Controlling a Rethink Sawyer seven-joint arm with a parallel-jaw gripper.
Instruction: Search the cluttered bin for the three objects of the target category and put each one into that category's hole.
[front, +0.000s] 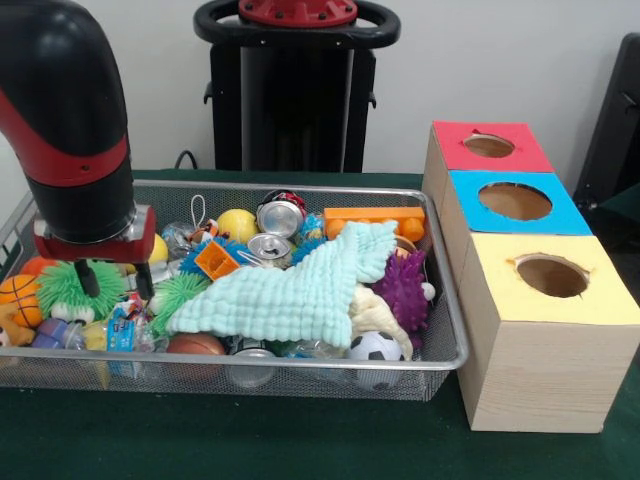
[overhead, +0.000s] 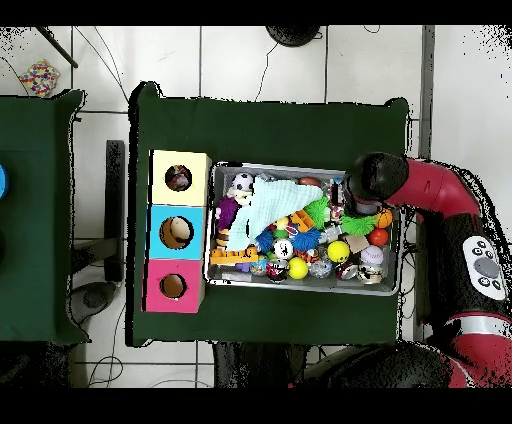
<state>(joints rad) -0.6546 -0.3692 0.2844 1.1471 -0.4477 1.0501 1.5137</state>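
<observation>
The wire mesh bin (front: 300, 188) is full of toys; it also shows in the overhead view (overhead: 392, 262). A mint green fuzzy cloth (front: 290, 290) lies spread on top in the middle, also seen from overhead (overhead: 262, 212), with a cream cloth (front: 375, 315) at its right edge. No white dotted cloth shows in the bin. My gripper (front: 117, 283) is open and empty, low over a green spiky ball (front: 65, 285) at the bin's left end. In the overhead view the ball shows beside the arm (overhead: 378, 180). The yellow-topped box (front: 590, 300) stands right of the bin, its hole (front: 551, 275) dark; from overhead the hole (overhead: 178, 178) shows something small inside.
The blue-topped box (front: 515, 202) and red-topped box (front: 490, 146) stand behind the yellow one. In the bin lie cans (front: 280, 215), a purple spiky ball (front: 405, 290), a soccer ball (front: 375, 347), an orange block (front: 375, 217) and a basketball (front: 18, 295). The pedestal (front: 295, 90) stands behind.
</observation>
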